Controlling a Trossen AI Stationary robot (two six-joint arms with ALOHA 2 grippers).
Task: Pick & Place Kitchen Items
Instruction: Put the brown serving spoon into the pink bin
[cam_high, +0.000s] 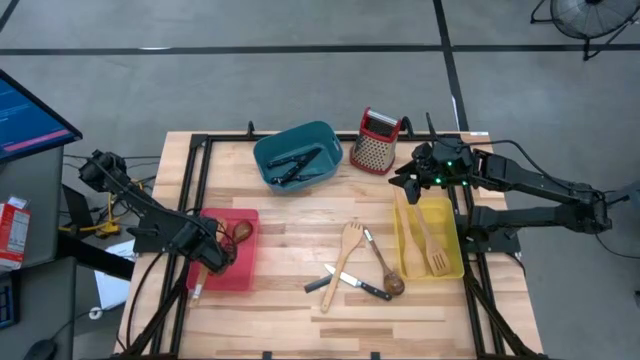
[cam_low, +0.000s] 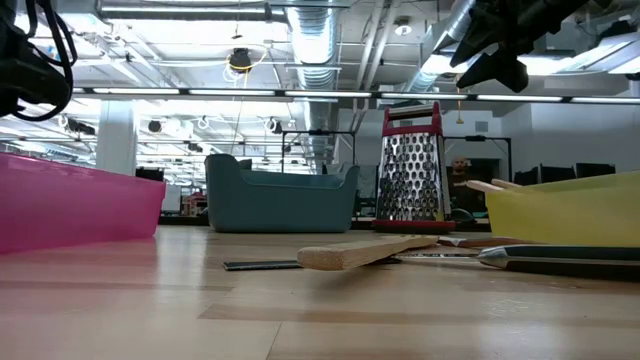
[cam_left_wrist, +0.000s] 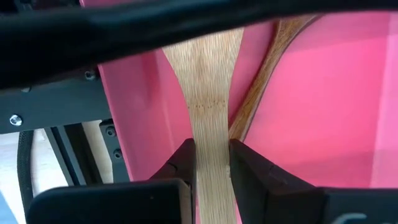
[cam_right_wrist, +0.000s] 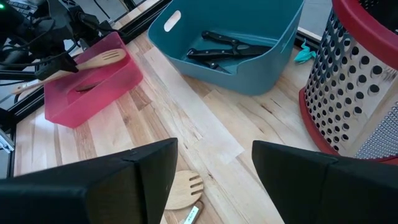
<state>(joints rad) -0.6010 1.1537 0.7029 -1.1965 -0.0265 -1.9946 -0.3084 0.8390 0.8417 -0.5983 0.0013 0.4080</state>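
My left gripper (cam_high: 214, 256) hangs over the red bin (cam_high: 245, 275) at the table's left, shut on a pale wooden fork (cam_right_wrist: 99, 60). A brown wooden spoon (cam_left_wrist: 261, 81) lies in that bin under the fork. My right gripper (cam_right_wrist: 214, 163) stands open and holds nothing, raised above the far end of the yellow bin (cam_high: 450, 268), which holds pale wooden utensils (cam_high: 434, 256). In the table's middle lie a pale wooden fork (cam_high: 346, 250), a dark wooden spoon (cam_high: 386, 272) and two black-handled knives (cam_high: 352, 281). My left gripper pinches the wooden fork's narrow handle (cam_left_wrist: 210, 146) between its two fingers (cam_left_wrist: 181, 163), below where the handle widens. The fingers come from above, pointing down, and lie across the handle. The fork slants over the red bin, its tined head (cam_right_wrist: 112, 56) above the rim and its handle end (cam_high: 197, 291) past the bin's near edge.
A teal bin (cam_high: 325, 135) with black-handled knives stands at the far middle, a red-topped box grater (cam_high: 375, 142) to its right. Black frame rails run along the table's left and right sides. Bare wood lies between the red bin and the loose utensils.
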